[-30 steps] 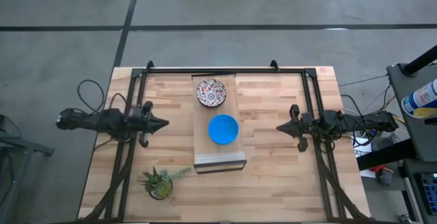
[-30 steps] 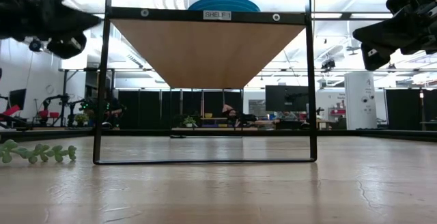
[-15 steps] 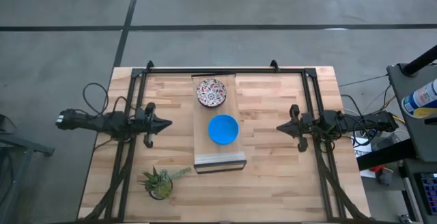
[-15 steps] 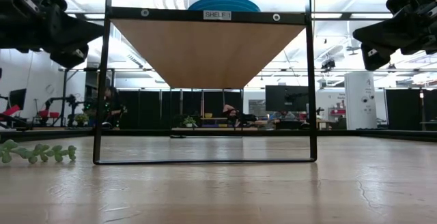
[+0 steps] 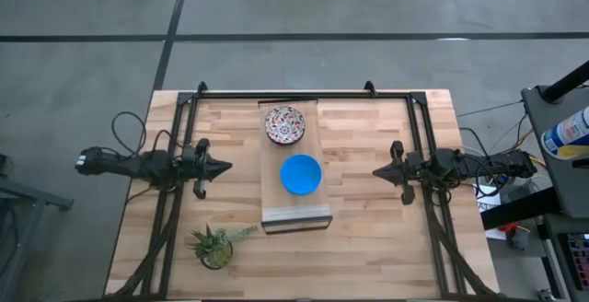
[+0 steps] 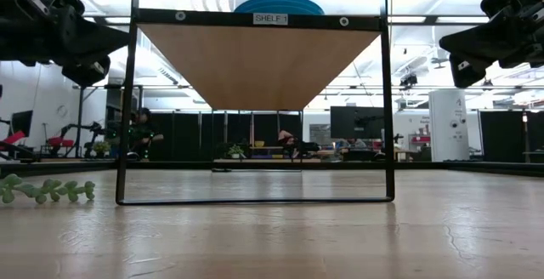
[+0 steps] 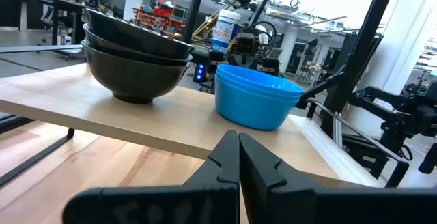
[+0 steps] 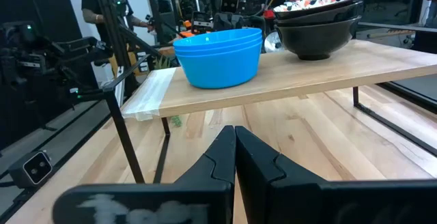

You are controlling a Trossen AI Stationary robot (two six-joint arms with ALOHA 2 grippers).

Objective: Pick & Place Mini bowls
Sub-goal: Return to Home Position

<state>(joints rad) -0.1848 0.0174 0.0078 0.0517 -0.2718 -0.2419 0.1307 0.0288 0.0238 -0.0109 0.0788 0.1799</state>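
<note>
Light wooden desk (image 5: 368,238) carries a raised wooden shelf (image 5: 294,212) at centre. On it: stacked plain blue mini bowls (image 5: 301,174), with stacked white floral mini bowls (image 5: 285,124) at their 12 o'clock. Left gripper (image 5: 224,166) at 9 o'clock, right gripper (image 5: 375,171) at 3 o'clock, both clenched empty, about equally near. Floral pattern shows fully only in the high view.

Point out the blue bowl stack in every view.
High view: blue stack at mid-picture, on the shelf, next to the patterned stack.
Low view: only its top shows, above the shelf's front bar.
Left wrist view: on the shelf board, beside the patterned stack, whose sides look dark.
Right wrist view: on the shelf board, again beside that stack.
Shared landmark: the wooden shelf, under the stack in all four.
</note>
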